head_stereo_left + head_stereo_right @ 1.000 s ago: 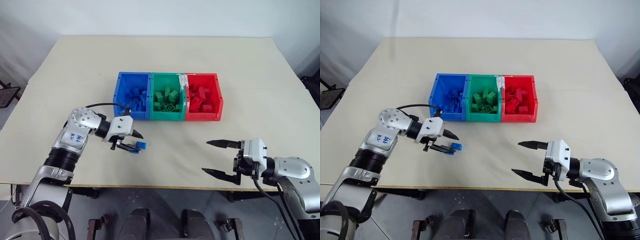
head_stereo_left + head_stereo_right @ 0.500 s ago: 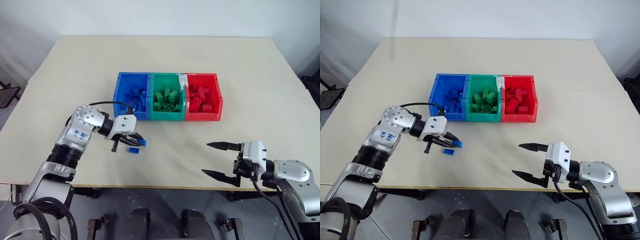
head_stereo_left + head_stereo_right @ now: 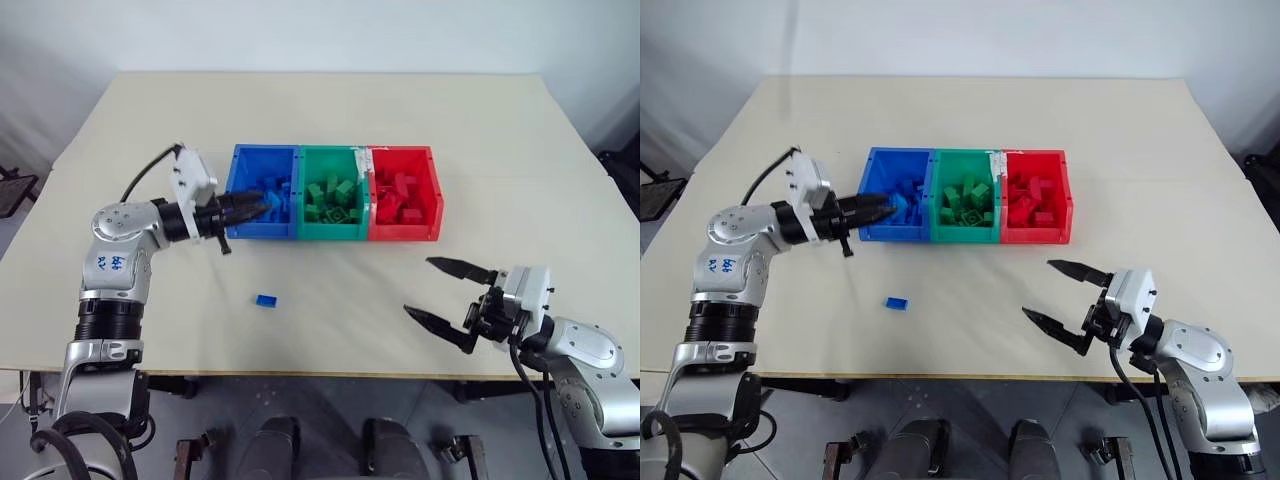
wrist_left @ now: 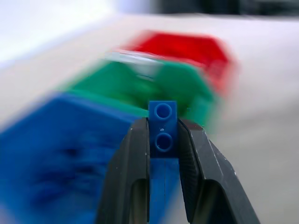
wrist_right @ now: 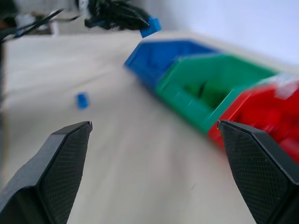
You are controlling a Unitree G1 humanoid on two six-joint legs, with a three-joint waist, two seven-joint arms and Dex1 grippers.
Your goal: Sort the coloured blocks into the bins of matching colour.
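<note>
Two grippers are in view. Blue handwriting on the left forearm is illegible. With fingers clamped on a blue studded brick, the left gripper hangs over the blue bin, at its near-left wall. A second blue brick lies on the table, near that bin. Well apart from the bin, the right gripper hangs spread wide, empty.

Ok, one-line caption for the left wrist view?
Left tool shut on a blue brick, with the blue bin just below.
</note>
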